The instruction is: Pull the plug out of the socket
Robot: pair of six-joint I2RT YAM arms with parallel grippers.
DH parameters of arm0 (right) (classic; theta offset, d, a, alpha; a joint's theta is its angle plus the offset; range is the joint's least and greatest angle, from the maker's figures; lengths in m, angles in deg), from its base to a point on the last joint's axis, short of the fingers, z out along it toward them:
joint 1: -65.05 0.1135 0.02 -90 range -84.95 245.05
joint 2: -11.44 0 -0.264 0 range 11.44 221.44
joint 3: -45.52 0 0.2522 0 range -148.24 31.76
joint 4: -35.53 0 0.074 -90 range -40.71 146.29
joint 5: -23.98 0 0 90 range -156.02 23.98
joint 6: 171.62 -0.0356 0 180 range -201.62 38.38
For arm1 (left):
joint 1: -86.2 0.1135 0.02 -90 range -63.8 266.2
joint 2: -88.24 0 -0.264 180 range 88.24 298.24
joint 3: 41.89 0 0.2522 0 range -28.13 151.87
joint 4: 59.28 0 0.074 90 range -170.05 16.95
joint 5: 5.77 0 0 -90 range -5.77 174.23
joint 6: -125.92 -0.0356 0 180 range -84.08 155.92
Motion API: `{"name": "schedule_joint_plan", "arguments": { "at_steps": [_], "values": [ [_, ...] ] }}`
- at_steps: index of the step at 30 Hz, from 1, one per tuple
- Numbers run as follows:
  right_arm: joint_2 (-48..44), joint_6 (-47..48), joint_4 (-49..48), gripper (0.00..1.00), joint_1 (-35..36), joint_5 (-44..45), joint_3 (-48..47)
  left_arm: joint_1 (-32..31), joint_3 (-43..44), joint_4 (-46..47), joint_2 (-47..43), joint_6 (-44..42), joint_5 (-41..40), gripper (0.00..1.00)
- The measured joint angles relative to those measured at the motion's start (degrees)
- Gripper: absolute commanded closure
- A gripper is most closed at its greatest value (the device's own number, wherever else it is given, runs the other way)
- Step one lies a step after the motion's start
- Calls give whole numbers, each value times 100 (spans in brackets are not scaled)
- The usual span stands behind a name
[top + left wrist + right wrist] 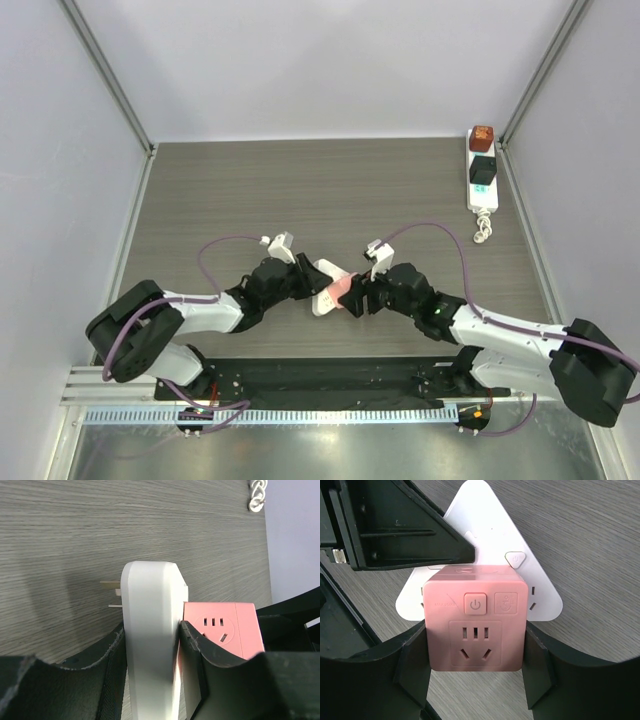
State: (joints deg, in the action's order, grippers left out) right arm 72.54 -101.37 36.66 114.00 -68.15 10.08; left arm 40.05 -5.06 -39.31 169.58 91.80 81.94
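Pink plug cube point(475, 625) is at the middle of the table point(250, 190), clamped in the right gripper point(475, 672). Its back is against a white triangular plate point(540, 595), which the left gripper point(150, 650) squeezes across its thickness, prongs point(111, 586) poking out the plate's other face. Socket strip point(482, 197) lies well apart at the far right edge, brown block point(482, 136) and black block point(483, 169) on it, knotted cord point(483, 230) at its near end.

The left arm point(200, 315) and the right arm point(510, 340) are alike: smooth white links joined by bulky, rounded black joint housings. A thin purple cable point(235, 238) loops loosely from each forearm to a small white camera block point(280, 242) at the wrist. The jaws are matte black, broad and angular, with flat inner pads point(412, 664) and raised ribs along their outer faces.
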Motion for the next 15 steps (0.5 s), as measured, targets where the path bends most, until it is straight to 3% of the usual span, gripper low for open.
{"name": "schedule_joint_plan", "arguments": {
  "at_steps": [15],
  "values": [
    [-487,-223,-643,99,7,227,656,-83,-181,778,273,48,35,100]
  ]
}}
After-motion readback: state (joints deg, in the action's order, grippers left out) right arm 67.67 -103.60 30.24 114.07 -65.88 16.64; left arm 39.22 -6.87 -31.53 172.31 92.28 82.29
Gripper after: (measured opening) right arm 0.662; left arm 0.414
